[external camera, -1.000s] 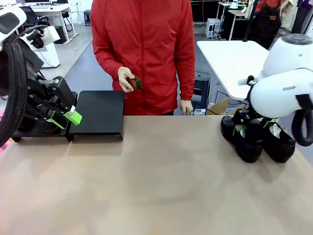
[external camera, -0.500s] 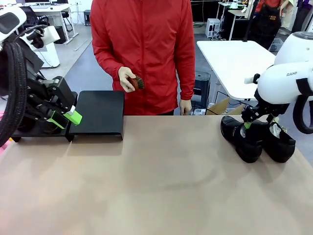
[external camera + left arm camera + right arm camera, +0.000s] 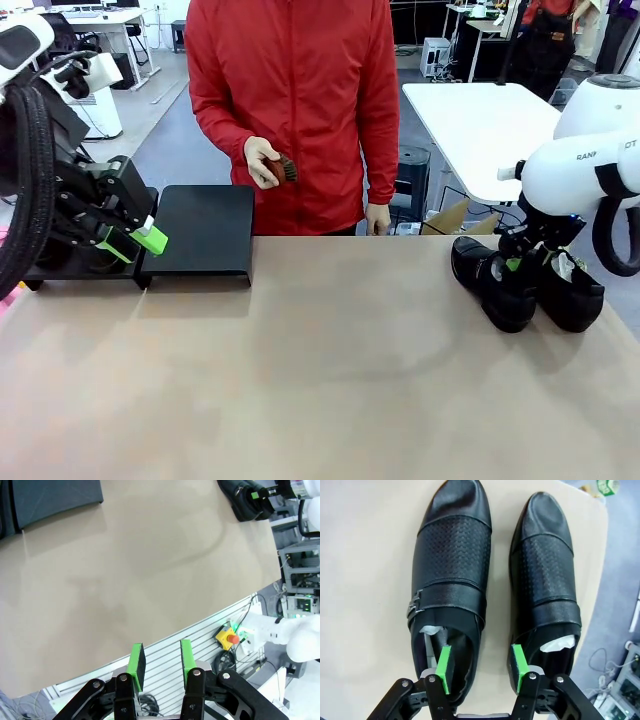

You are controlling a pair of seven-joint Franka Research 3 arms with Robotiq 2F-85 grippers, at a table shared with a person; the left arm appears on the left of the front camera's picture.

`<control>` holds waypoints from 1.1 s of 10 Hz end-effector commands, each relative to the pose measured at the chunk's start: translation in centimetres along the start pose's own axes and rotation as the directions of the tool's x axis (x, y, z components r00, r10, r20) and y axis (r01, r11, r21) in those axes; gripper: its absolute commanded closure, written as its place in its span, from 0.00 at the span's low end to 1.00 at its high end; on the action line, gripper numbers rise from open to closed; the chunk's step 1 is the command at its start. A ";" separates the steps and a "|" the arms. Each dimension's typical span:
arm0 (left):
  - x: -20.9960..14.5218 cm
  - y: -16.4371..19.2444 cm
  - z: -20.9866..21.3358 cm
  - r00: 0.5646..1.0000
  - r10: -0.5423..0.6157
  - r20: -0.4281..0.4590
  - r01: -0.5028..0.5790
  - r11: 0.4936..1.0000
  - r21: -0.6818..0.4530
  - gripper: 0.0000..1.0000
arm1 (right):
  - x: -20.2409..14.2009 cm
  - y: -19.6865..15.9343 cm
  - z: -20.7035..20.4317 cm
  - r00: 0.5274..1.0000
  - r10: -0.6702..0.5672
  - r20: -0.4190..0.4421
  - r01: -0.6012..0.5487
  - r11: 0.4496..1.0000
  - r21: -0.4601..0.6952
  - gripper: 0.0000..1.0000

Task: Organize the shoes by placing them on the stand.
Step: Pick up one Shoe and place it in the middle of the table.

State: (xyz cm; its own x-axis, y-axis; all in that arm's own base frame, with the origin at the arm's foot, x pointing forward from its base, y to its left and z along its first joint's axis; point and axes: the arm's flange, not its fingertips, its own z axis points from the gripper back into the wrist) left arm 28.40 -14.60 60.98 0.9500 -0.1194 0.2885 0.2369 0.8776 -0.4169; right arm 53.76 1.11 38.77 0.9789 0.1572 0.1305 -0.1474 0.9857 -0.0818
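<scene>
Tan table (image 3: 330, 380) bears 2 shoes (image 3: 497, 287), black stand (image 3: 205, 230).

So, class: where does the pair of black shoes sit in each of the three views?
Front view: pair of shoes at the right side of the table.
Left wrist view: shoes in the top right corner.
Right wrist view: shoes side by side, centre.
Shared landmark: the right pincer at their openings.

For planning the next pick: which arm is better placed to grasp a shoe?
Right. The right gripper is closed on the two shoes, one finger in each opening. The left gripper is empty high over the table's near edge, far from the shoes.
</scene>
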 end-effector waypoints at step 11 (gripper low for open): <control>0.1 0.1 0.2 1.000 -0.004 0.000 0.004 1.000 -0.009 0.60 | 1.2 0.5 -5.3 0.995 -0.032 -0.089 0.036 0.998 0.044 1.00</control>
State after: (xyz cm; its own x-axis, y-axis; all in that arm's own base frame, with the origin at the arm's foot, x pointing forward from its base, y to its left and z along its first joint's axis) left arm 28.40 -14.60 60.98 0.9500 -0.1194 0.2885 0.2369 0.8776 -0.4169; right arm 55.28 1.42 33.57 0.9901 0.1374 0.0290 -0.1358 0.9895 -0.0491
